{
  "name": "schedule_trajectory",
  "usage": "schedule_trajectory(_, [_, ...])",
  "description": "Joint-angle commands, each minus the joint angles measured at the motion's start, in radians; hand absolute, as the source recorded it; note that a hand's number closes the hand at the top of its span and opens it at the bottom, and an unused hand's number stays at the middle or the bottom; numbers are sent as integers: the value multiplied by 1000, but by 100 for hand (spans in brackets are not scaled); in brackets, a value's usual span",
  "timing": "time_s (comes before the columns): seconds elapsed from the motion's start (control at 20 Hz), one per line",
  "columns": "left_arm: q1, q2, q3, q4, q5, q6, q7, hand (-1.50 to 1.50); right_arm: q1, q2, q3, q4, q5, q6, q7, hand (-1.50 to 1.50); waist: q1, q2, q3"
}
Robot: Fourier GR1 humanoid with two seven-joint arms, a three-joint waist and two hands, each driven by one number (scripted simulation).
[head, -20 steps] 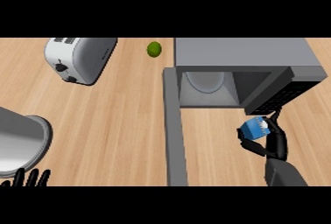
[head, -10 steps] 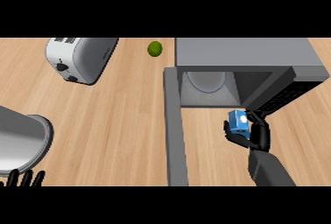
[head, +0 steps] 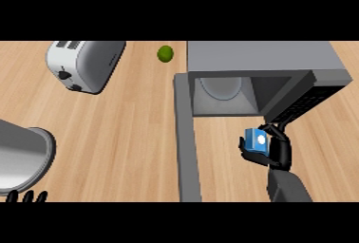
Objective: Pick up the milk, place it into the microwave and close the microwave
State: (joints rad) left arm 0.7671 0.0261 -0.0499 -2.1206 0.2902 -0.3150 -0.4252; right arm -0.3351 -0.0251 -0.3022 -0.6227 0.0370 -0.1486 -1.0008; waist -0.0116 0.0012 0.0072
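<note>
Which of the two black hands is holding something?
The right hand, curled round the small blue milk carton; the left hand rests open and empty at the lower left edge.

the robot's matte black right hand (head: 279,151) is showing at the near right, a dark shape with slim, jointed fingers and a thumb, all in the same black. joining it, a boxy dark grey right forearm (head: 289,187) is coming in from the near edge, looking flat-sided and square-edged, a shade lighter than the hand. at the near left corner only the thin fingertips of the black left hand (head: 29,196) are showing, looking like narrow rounded rods; the rest of that hand is lying out of view.
</note>
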Motion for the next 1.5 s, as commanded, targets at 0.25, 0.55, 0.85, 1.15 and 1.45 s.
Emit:
schedule_trajectory(0.25, [-29, -25, -19, 36, -13, 16, -2, -150, 265, -12, 179, -516, 44, 46, 254, 150, -18, -13, -11])
schedule_trajectory(0.55, [61, -13, -20, 2, -20, -9, -46, -150, 412, 24, 323, -799, -122, 137, 377, 150, 4, -10, -9])
schedule_trajectory(0.85, [24, -8, 13, 24, 27, -12, -28, -150, 456, 25, 378, -986, -154, 102, 508, 150, 12, -4, -8])
schedule_trajectory(1.15, [14, -7, 21, 18, 25, -2, -2, -150, 358, 25, 501, -870, -68, -107, 482, 150, 17, -2, -7])
schedule_trajectory(1.45, [91, 28, 76, -5, 70, -73, -58, -150, 65, 25, 507, -691, -58, -256, 607, 150, 32, -1, -7])
